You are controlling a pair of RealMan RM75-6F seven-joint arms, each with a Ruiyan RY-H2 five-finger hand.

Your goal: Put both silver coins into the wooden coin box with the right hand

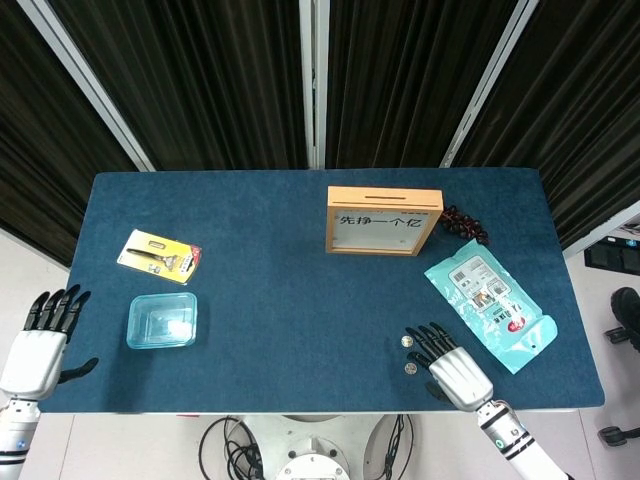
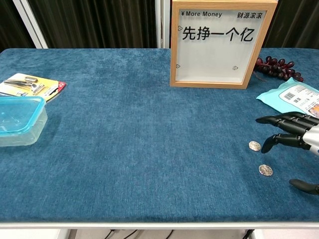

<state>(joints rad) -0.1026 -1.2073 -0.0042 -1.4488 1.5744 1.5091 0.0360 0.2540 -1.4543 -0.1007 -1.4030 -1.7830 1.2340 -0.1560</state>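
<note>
Two silver coins lie on the blue cloth near the front right: the farther coin [image 1: 406, 341] [image 2: 254, 146] and the nearer coin [image 1: 410, 368] [image 2: 265, 170]. My right hand [image 1: 448, 366] [image 2: 294, 139] hovers just right of them with its fingers spread and nothing in it; the fingertips [image 2: 264, 148] reach close to the farther coin. The wooden coin box [image 1: 384, 220] [image 2: 219, 44] stands upright at the back centre-right, its slot on top. My left hand [image 1: 42, 340] hangs open off the table's left front edge, away from everything.
A teal packet [image 1: 488, 298] [image 2: 294, 99] lies right of the coins, dark grapes [image 1: 465, 224] [image 2: 277, 67] behind it. A clear plastic container [image 1: 162, 320] [image 2: 19, 119] and a yellow carded tool [image 1: 159, 255] [image 2: 31, 85] sit at the left.
</note>
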